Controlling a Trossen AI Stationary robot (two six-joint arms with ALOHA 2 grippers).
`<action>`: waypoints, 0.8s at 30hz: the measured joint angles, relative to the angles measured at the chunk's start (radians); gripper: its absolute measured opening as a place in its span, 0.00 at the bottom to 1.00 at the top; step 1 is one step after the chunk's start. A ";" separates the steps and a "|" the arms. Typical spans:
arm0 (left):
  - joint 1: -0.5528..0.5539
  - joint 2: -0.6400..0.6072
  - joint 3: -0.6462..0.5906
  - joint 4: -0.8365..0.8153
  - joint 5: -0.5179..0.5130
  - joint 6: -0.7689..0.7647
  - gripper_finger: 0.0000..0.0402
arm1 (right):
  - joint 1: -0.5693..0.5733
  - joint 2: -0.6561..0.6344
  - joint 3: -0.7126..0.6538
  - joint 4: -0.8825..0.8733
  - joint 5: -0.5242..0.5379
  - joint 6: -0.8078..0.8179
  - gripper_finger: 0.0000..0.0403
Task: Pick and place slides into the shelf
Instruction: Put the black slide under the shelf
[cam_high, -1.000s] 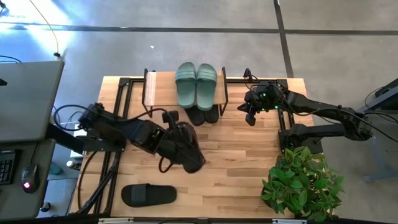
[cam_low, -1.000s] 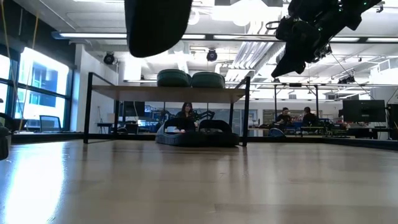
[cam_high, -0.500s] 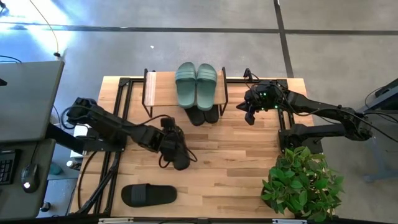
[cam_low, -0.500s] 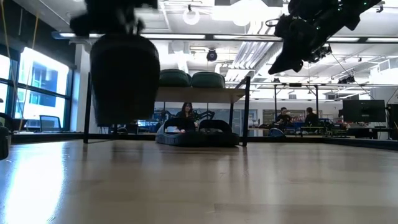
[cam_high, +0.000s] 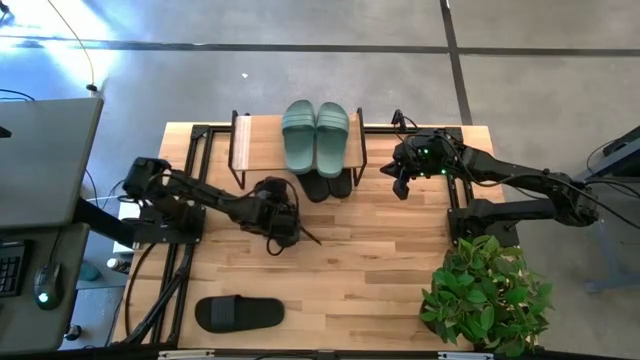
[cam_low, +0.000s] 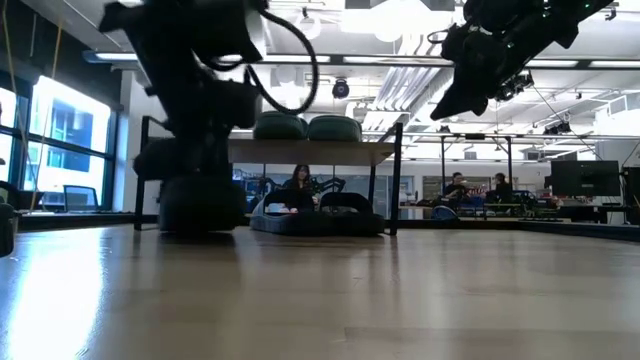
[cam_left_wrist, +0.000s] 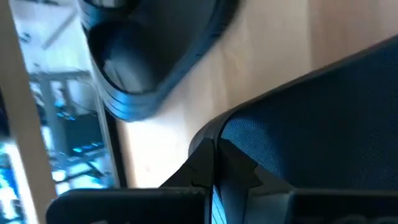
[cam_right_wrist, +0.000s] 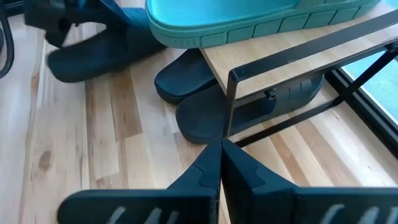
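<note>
The left gripper (cam_high: 278, 212) is clamped on a black open-toe slide sandal (cam_high: 280, 198), held low at the tabletop just in front of the small rack with a light wooden top board on a thin black frame (cam_high: 250, 140). In the left wrist view the held slide (cam_left_wrist: 323, 118) fills the foreground, and another black slide (cam_left_wrist: 149, 56) lies close ahead under the rack.

Risks, as judged:
- The slide may strike the rack's black front frame if it is pushed in too high or at an angle.
- It may shove the black pair (cam_high: 327, 184) already lying under the board, which sits just beside the target space.
- An off-centre grip on the soft strap could let the slide twist on release.

A lone black slide (cam_high: 238, 314) lies near the front edge of the large wooden tabletop (cam_high: 380, 260), well apart from the rack. The sage-green pair (cam_high: 315, 135) rests on the top board.

The right gripper (cam_high: 402, 185) hovers beside the rack's right end; its fingers are together and hold nothing. A green potted plant (cam_high: 485, 295) stands at the table's front right corner, clear of both arms.
</note>
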 joint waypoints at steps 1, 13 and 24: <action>0.008 0.008 0.000 0.022 -0.006 0.035 0.00 | 0.000 0.000 0.000 0.000 0.000 0.002 0.00; 0.039 0.099 0.000 0.152 -0.107 0.243 0.00 | 0.000 0.000 0.000 -0.001 0.002 0.001 0.00; 0.082 0.099 0.000 0.154 -0.108 0.235 0.00 | 0.000 0.000 0.000 -0.001 0.005 -0.016 0.00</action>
